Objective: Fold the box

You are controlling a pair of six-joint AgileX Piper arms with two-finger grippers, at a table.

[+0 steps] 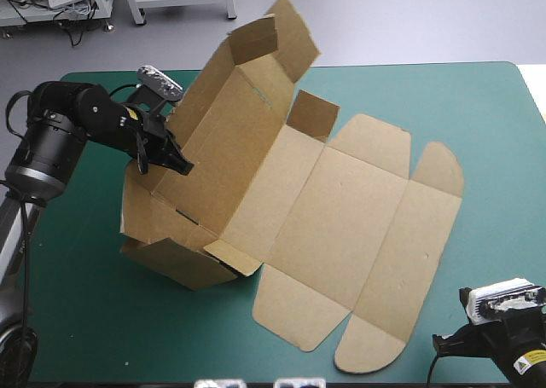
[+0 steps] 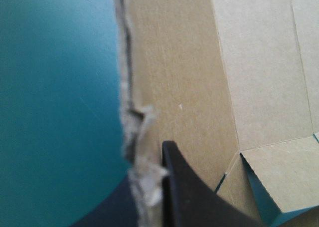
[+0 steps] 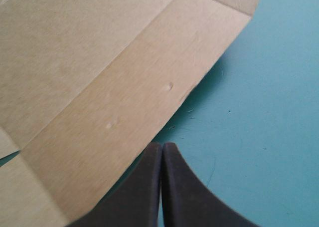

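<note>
Table: the teal-green table (image 1: pixel 461 98) carries the box across its middle, toward the left side.
Box: the box (image 1: pixel 341 209) is a brown cut sheet, part raised. Its right-hand panels and rounded lid flaps lie flat. The left-hand wall (image 1: pixel 226 124) stands tilted up off the table.
Long axis: the sheet runs left to right. The crease under the wall runs far to near, crosswise to that.
Left gripper: the left gripper (image 1: pixel 175 162) is pinched on the wall's outer edge, about halfway along. In the wrist view one black finger (image 2: pixel 189 187) lies on the inner face beside the frayed board edge, and the other shows dark behind the board. It is all but closed, with the board between.
Right gripper: the right gripper (image 3: pixel 162 149) has its fingers pressed together in a point and holds nothing. It sits low at the table's near right corner, with the lid's flat edge just ahead and to one side. Contact is not evident.
End flaps: the far flap (image 1: pixel 311 115) stands up by the base, and the near flap (image 1: pixel 230 256) curls inward.
Nearer arm: the left is already on the wall. The right is well apart from it, next to the lid end only.
Step, judged: the wall is partway up and not yet tucked.
Next move, judged: the wall has to swing about its crease toward the base, so the pull goes rightward. The right arm is free to pin the flat end.
Risk, judged: held at one point, the wall may twist or drag the sheet.
</note>
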